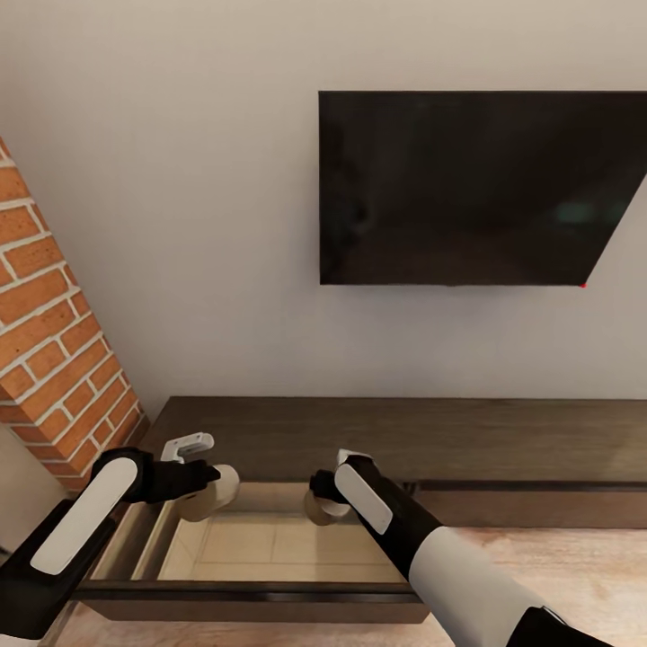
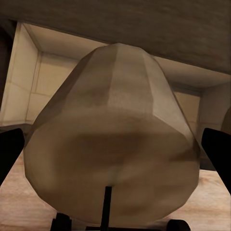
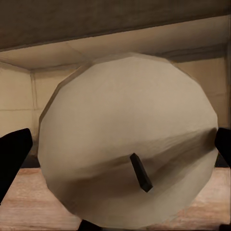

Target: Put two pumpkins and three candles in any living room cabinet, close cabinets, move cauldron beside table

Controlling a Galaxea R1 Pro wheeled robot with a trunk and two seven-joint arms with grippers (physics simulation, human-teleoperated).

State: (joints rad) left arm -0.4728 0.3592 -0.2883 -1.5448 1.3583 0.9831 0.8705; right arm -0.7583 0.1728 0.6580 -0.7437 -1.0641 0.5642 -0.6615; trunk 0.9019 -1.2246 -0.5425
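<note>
Head camera looks down over the open drawer point(image 1: 270, 548) (pale inside); both wrist cameras face it close up.

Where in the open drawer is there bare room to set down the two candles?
The open drawer's pale floor lies bare from its front edge back to the console top. The left hand with its candle and the right hand with its candle crowd the air above the drawer's back.
</note>
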